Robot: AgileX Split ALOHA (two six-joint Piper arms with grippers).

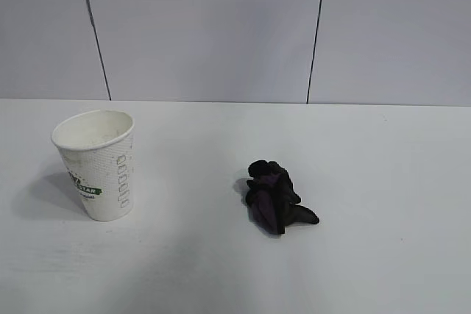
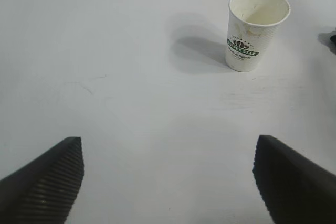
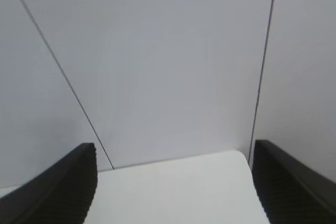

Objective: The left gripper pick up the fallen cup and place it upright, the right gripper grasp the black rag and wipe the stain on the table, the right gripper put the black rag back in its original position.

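A: How do the left gripper (image 2: 168,182) fingers (image 2: 47,182) stand?
B: Spread wide, empty. Well beyond them the cup (image 2: 254,30) stands upright on the table (image 2: 131,93), holding only faint brown smears.
A: The black rag (image 1: 276,198)?
B: Well apart from the cup. The right gripper (image 3: 173,182) is likewise spread, holding nothing.

upright cup (image 1: 96,165) left, black rag (image 1: 277,197) centre, bare table (image 1: 390,182) between

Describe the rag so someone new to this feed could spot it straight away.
In the exterior view, start from the white table, where the upright white cup stands at the left. To its right, well apart from it near the middle, lies the black rag. It is the only dark thing there: a low crumpled lump with purple patches and a pointed tail.
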